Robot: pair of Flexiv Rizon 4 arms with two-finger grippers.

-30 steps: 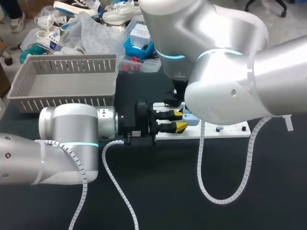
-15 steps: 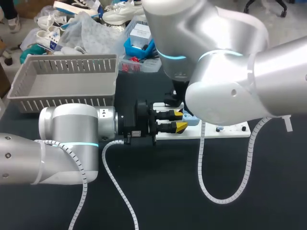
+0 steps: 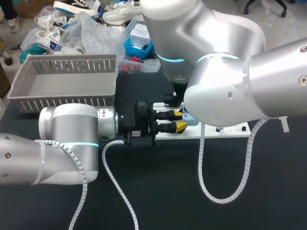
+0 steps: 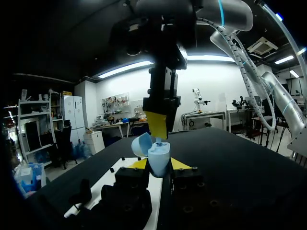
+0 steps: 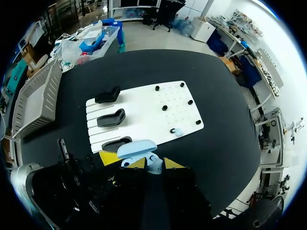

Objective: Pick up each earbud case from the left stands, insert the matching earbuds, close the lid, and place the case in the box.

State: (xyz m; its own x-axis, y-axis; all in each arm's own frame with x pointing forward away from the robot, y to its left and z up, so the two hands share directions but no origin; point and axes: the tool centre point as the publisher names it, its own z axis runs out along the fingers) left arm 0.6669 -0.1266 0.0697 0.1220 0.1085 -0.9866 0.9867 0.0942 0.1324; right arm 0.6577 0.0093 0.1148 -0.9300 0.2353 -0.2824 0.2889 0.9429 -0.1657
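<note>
The left hand clasps the pale blue plastic earbud case, lid open, above the white pegged board on the black table, the right hand pointing down into it, grip impossible to tell

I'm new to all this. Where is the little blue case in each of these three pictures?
Head view: blue case mid-table, at the left tool's yellow tips, partly hidden by the right arm.
Left wrist view: blue case, lid open, held between that tool's tips.
Right wrist view: blue case just ahead of the right tool.
Shared landmark: the white board.
</note>
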